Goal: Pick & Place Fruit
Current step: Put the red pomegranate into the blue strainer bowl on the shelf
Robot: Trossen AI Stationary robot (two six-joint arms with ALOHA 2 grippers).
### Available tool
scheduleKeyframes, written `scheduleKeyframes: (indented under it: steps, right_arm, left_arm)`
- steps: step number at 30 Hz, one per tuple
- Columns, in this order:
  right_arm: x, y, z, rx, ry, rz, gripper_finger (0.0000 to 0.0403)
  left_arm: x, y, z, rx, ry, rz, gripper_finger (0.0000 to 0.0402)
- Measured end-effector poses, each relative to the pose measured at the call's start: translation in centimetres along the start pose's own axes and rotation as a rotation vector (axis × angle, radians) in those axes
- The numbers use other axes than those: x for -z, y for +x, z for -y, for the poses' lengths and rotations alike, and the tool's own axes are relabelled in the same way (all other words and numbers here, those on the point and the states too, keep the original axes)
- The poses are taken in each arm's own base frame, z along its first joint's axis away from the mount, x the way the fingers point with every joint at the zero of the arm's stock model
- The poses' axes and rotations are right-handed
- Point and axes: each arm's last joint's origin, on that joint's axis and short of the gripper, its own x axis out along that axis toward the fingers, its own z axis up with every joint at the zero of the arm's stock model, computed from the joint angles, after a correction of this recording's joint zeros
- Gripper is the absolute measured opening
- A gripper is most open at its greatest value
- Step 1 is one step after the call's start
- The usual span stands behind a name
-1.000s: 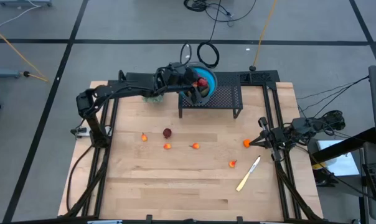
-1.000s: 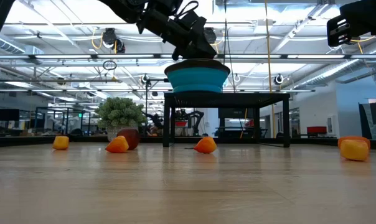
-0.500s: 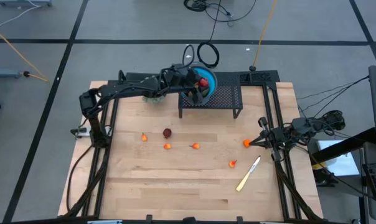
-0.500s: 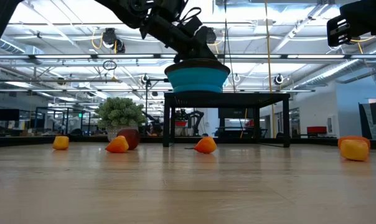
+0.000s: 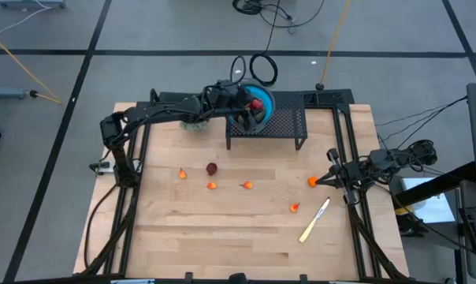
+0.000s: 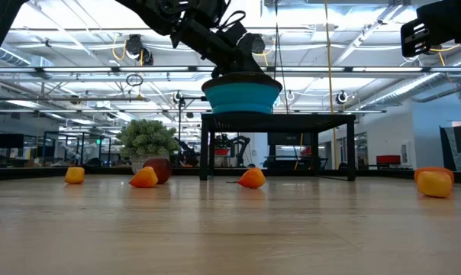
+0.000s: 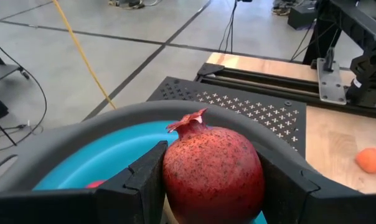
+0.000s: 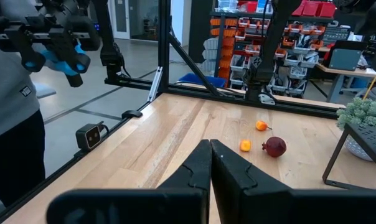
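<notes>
We see our left gripper clamped on a pomegranate over the blue bowl on the far black stand, our right gripper closed and empty at the table's right edge

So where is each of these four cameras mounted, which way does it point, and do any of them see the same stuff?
High view: overhead, looking straight down on the table, both arms in view.
Low view: at tabletop height, looking level across; left arm over the blue bowl.
Left wrist view: on the left arm, looking past the left claw, shut on a pomegranate.
Right wrist view: on the right arm, looking past the shut right claw across the table.
Shared: the high and low views both show the bowl on the black stand.
</notes>
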Motion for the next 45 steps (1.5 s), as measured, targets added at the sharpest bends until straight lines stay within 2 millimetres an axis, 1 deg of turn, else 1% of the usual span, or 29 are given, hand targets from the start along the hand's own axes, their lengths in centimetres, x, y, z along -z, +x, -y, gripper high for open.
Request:
scheduleKeyframes:
  steps: [12,15,21,26,29,33,38,41,45]
  right_arm:
    - [0.0,0.0,0.0,0.000,0.000,0.000,0.0000]
    - [0.0,0.0,0.0,0.000,0.000,0.000,0.0000]
    - [0.0,0.0,0.0,0.000,0.000,0.000,0.0000]
    - [0.0,0.0,0.0,0.000,0.000,0.000,0.0000]
    - [0.0,0.0,0.0,0.000,0.000,0.001,0.0000]
    - [0.0,0.0,0.0,-0.001,0.000,0.000,0.0000]
    - [0.0,0.0,0.0,-0.004,0.001,0.000,0.0000]
    - [0.0,0.0,0.0,-0.004,0.001,0.000,0.0000]
    - [0.0,0.0,0.0,-0.004,0.000,0.000,0.0000]
  left_arm:
    - [0.2,0.0,-0.2,-0.001,0.017,-0.018,0.0201]
    - [0.2,0.0,-0.3,-0.003,0.017,-0.018,0.0211]
    - [0.2,0.0,-0.3,-0.004,0.017,-0.019,0.0243]
    - [0.1,-0.1,-0.3,-0.005,0.021,-0.011,0.0256]
    - [-0.8,-1.0,-0.5,-0.011,0.010,0.028,0.0257]
    - [-2.8,-3.6,-0.4,-0.004,-0.032,0.080,0.0257]
    - [-4.5,-6.9,1.0,0.030,-0.074,0.096,0.0257]
    - [-5.2,-9.0,1.9,0.056,-0.107,0.084,0.0257]
    - [-5.3,-10.9,3.8,0.111,-0.153,0.017,0.0257]
